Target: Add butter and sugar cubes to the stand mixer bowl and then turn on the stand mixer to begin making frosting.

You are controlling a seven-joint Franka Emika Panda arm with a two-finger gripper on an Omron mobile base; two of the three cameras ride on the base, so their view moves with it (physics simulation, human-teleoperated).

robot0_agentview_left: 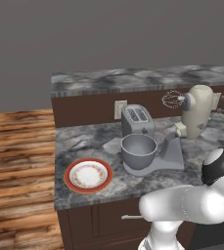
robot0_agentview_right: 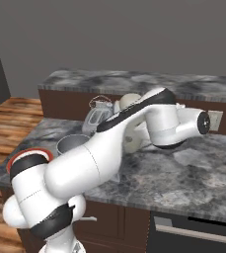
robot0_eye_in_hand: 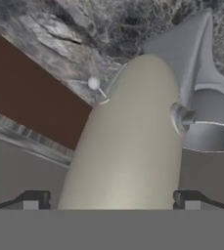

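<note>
at the mixer head: jaws wide, nothing gripped, bowl's bottom hidden

right at your gripper (robot0_eye_in_hand: 111, 202), the two dark fingertips (robot0_eye_in_hand: 31, 200) stand spread to their widest, one on each side of the rounded cream-beige tilting head of the stand mixer (robot0_eye_in_hand: 128, 146). they hold nothing, and i cannot tell whether either tip touches the head.

you look to be lining up on the head or its control. before you commit, decide which it is. the head is broad and smooth, so a pinch across it could slip. a small white round knob (robot0_eye_in_hand: 94, 83) sits just beside the head on a thin stalk. if that is the switch, come at it with one fingertip and nudge gently rather than clamp.

just past the head, the deep round grey metal stand mixer bowl (robot0_agentview_left: 139, 150) sits on the mixer's grey base (robot0_agentview_left: 171, 157), below and to one side of the raised wire whisk (robot0_agentview_left: 172, 99). what shows of its inside is bare metal. its bottom is hidden, and the butter and sugar cubes are likely already in it, so lowering the head and switching on comes next.

further along the grey marbled counter (robot0_agentview_left: 201, 146), the flat red-rimmed plate (robot0_agentview_left: 88, 175) lies near the front edge, apart from the bowl, and it carries only its own speckled pattern. behind the bowl stands a boxy silver two-slot toaster (robot0_agentview_left: 138, 119).
</note>
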